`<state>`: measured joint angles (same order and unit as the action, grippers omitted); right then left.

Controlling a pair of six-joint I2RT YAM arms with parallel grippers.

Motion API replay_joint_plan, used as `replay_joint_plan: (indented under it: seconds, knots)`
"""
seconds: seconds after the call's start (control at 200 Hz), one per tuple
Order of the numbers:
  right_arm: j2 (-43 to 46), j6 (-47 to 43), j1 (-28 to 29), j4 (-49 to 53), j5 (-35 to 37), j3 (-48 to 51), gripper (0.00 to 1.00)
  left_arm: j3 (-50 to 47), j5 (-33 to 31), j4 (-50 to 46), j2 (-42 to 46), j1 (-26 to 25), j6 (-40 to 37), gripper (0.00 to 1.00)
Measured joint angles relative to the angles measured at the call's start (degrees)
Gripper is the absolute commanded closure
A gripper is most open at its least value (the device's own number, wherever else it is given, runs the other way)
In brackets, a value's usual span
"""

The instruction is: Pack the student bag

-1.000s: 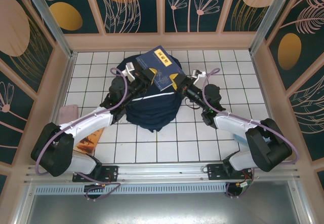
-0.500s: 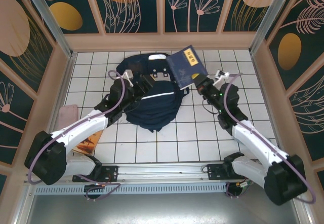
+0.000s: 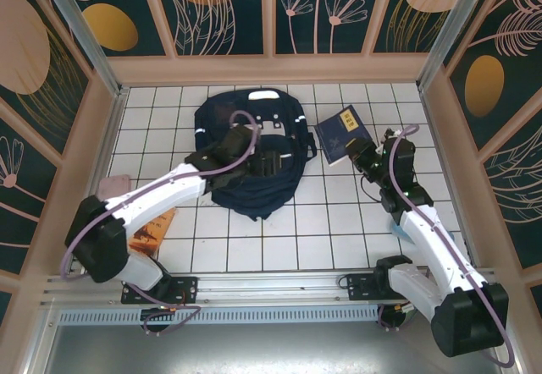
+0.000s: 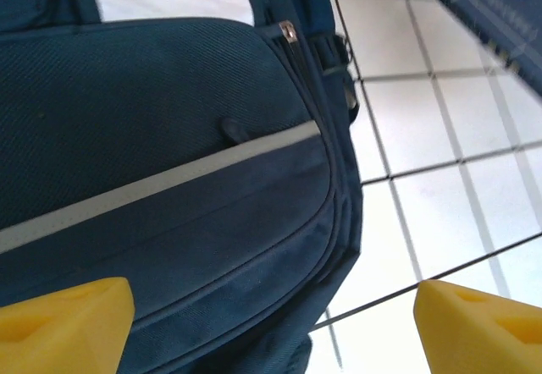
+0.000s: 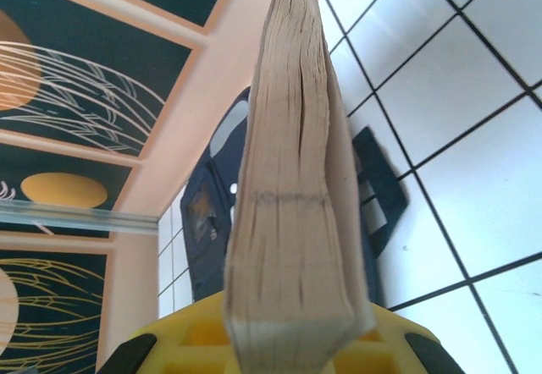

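Right hand [image 3: 359, 149] pinches a thick, rectangular book [image 3: 340, 134] beside the woven-fabric student bag [image 3: 258, 192].

1. The top external camera looks down from above and behind the arm bases [image 3: 161, 288] on the whole table [image 3: 322, 230].
2. The left wrist camera faces down, very near the student bag [image 4: 169, 137].
3. The right wrist camera looks along a book [image 5: 288, 179]; the bag behind is shared by all views.

1 bag [image 3: 254, 198], 2 books [image 3: 340, 134] (1 navy)
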<state>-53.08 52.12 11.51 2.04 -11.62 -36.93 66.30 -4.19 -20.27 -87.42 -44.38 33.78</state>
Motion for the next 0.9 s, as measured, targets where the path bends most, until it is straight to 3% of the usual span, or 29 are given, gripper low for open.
replay_joint_plan:
  seconds: [0.18, 0.45, 0.646, 0.896]
  knots:
    - [0.0, -0.42, -1.05, 1.97, -0.04, -0.02, 1.0, 10.34, -6.47, -10.38, -10.29, -4.28, -9.18, 0.22]
    - [0.11, -0.42, -1.77, 3.08, -0.61, -0.02, 1.0, 18.18, -15.78, -20.79, -22.29, -4.85, -16.68, 0.3]
    - [0.31, -0.42, -1.84, 3.5, -1.6, -0.02, 1.0, 20.72, -18.78, -23.45, -25.55, -4.96, -19.98, 0.51]
    - [0.33, -0.42, -1.84, 3.69, -1.99, 0.0, 1.0, 23.47, -20.65, -24.96, -28.0, -5.49, -21.31, 0.67]
